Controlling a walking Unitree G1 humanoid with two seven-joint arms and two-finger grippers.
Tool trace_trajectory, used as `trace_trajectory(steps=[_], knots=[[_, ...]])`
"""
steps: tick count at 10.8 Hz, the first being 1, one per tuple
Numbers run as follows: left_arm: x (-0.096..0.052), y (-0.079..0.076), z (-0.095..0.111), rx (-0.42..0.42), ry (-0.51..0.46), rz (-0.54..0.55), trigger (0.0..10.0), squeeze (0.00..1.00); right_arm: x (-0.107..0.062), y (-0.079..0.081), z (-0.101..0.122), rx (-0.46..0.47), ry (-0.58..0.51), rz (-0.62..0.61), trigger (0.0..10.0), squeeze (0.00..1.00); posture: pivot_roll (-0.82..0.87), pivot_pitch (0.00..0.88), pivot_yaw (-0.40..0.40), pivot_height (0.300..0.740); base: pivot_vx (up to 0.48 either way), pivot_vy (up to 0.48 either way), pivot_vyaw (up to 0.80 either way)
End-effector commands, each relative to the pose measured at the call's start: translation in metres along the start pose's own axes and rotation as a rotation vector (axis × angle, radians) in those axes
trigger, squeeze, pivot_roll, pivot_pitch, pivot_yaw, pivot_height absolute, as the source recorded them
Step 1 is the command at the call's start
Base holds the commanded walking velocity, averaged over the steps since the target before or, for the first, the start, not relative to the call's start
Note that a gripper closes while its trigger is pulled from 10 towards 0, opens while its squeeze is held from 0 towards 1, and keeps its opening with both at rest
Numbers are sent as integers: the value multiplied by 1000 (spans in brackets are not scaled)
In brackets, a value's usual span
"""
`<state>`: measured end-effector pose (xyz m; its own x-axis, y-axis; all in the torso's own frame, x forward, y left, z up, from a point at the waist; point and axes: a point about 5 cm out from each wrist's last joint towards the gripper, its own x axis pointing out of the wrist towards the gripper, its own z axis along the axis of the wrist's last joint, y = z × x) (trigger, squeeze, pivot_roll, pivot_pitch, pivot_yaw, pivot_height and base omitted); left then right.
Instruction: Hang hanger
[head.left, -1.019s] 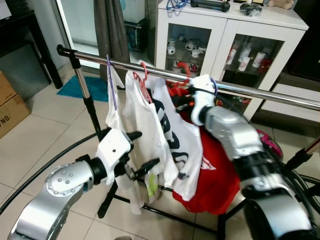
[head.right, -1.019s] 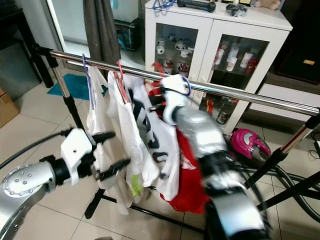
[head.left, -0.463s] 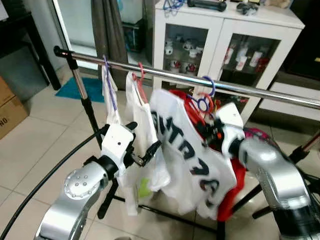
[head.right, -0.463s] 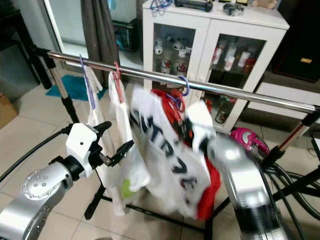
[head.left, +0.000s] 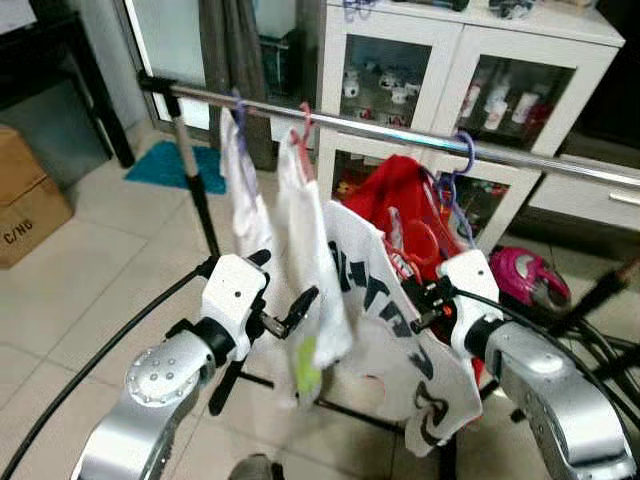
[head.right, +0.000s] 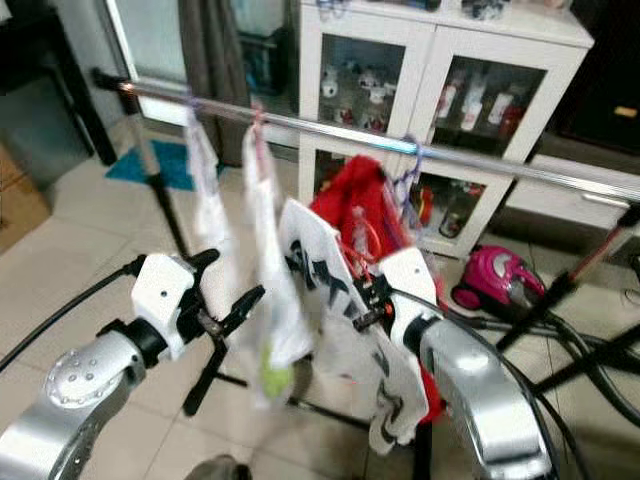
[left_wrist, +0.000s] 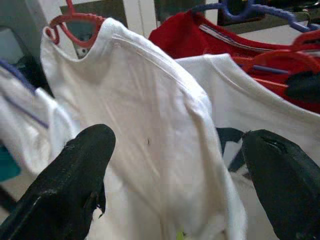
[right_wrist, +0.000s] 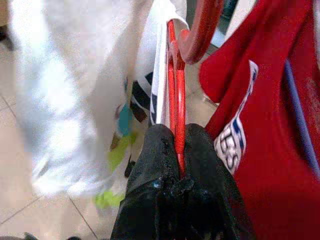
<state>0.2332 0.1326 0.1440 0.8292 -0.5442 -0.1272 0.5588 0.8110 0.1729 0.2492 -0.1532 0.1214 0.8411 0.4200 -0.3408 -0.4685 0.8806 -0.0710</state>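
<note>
A chrome rail (head.left: 400, 132) crosses the scene. My right gripper (head.left: 425, 300) is below it, shut on a red hanger (right_wrist: 176, 100) that carries a white printed T-shirt (head.left: 385, 320). The hanger's hook (head.left: 420, 235) is well under the rail and off it. Behind it, a red shirt (head.left: 400, 190) hangs from a purple hanger (head.left: 462, 150) on the rail. Two white garments (head.left: 240, 180) (head.left: 305, 200) hang further left. My left gripper (head.left: 283, 282) is open in front of the white shirt (left_wrist: 150, 130), with its fingers (left_wrist: 75, 185) spread either side of it.
A white glass-door cabinet (head.left: 500, 60) stands behind the rail. A pink vacuum (head.left: 530, 275) and hoses lie at the right on the floor. A cardboard box (head.left: 25, 190) and a teal mat (head.left: 170, 165) are at the left. The rack's black post (head.left: 195, 190) stands left.
My right gripper has dropped from the rail down and toward me, bringing the red hanger and printed shirt with it. The left gripper stays open by the white shirt. The camera has shifted.
</note>
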Motion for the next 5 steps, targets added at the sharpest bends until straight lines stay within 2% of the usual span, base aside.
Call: trace_trajectory(steps=[1,3,5], knots=[[-1,-1,1,7,-5,3,10000,0,-5,0,6,-12,-42,-20,10000,0,152,0,-11,740,-300,0,0],[-2,0,0,6,1,10,10000,0,-10,3,0,-22,-62,-34,10000,0,151,0,-15,740,-283,0,0],[-4,1,-3,5,13,18,10000,0,-14,7,-10,15,-47,-54,10000,0,148,0,-15,740,-257,0,0]])
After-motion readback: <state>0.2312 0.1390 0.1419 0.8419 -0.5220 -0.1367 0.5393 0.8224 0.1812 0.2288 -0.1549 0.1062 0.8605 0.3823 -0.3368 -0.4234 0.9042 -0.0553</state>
